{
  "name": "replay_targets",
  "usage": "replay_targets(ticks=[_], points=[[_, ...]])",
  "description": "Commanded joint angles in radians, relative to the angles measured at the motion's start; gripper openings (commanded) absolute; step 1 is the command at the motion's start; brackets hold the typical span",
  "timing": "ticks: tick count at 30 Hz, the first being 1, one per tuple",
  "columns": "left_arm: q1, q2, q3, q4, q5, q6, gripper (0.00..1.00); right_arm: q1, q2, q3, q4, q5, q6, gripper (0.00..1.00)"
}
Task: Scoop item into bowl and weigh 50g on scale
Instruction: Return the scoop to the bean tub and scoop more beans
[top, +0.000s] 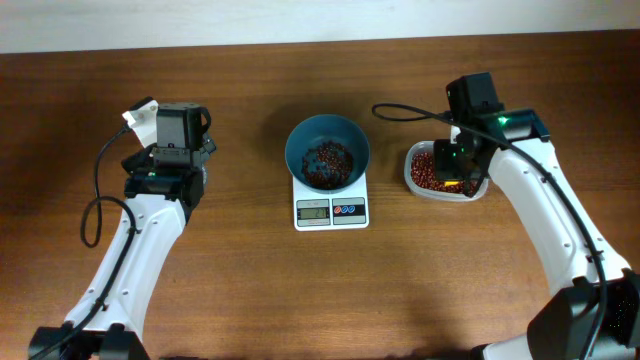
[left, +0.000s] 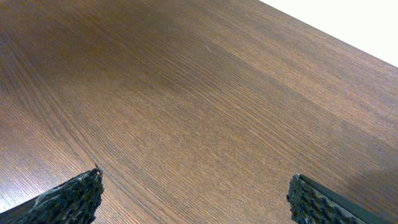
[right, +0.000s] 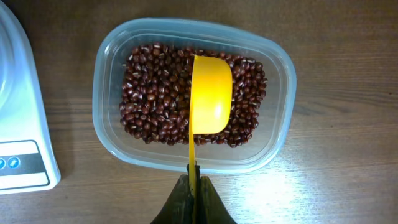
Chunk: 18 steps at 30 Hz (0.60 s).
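Note:
The teal-blue bowl stands on the white scale at table centre, with some red-brown beans in it. More beans fill a clear plastic container to the right, also seen in the overhead view. My right gripper is shut on the handle of a yellow scoop, whose empty cup hangs turned on its side over the container's beans. In the overhead view the right gripper is above the container. My left gripper is open and empty over bare wood, far left of the scale.
The scale's corner with its buttons shows at the left edge of the right wrist view, close to the container. The wooden table meets a white wall at its far edge. A black cable loops over the right arm.

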Motion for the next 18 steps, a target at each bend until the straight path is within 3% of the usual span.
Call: replay_targets(ticks=[1, 6, 18], points=[[0.003, 0.013, 0.012, 0.01, -0.004, -0.012, 0.99, 0.0, 0.047, -0.012, 0.01, -0.021, 0.011, 0.04], [0.003, 0.013, 0.012, 0.01, -0.004, -0.012, 0.99, -0.003, 0.076, -0.01, 0.024, -0.211, -0.016, 0.04], [0.003, 0.013, 0.012, 0.01, -0.004, -0.012, 0.99, -0.11, 0.058, -0.01, 0.021, -0.285, -0.017, 0.04]])
